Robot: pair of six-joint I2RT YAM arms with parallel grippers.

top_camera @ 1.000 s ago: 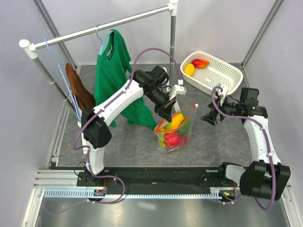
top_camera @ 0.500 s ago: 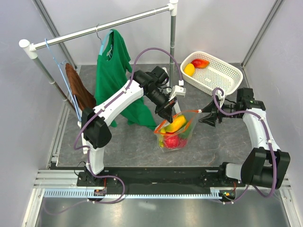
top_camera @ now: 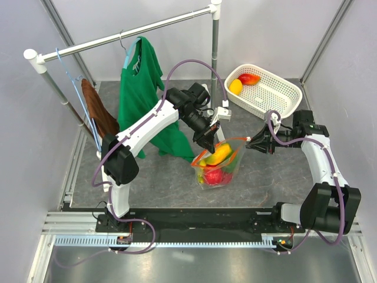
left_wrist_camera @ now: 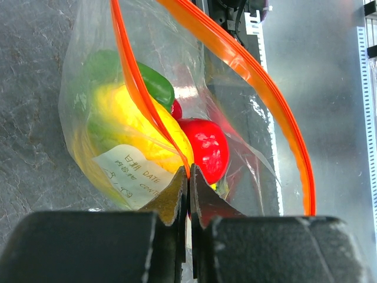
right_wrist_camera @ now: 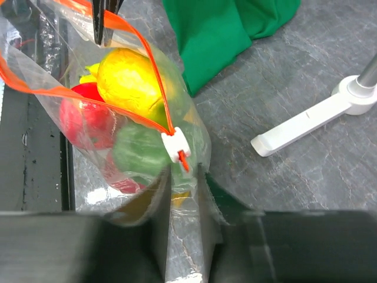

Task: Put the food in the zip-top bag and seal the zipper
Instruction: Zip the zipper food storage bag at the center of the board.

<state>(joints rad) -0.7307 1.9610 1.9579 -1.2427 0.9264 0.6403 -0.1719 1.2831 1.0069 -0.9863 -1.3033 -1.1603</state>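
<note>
— What's around the table?
— Pale grey walls [top_camera: 29,165] on three sides. The tabletop [top_camera: 159,177] is dark grey, stone-patterned.
— Any furniture?
— A white clothes rail [top_camera: 118,38], with a green shirt [top_camera: 141,100] and a brown cloth [top_camera: 99,115] hanging from it.

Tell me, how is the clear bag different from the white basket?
The zip-top bag is clear crinkly plastic; the basket is white mesh. The bag is held up by the left gripper, shut on its orange zipper; the basket sits on the table, untouched. The bag holds yellow, red and green food; the basket just a lemon and a mango. Both are open on top.
</note>
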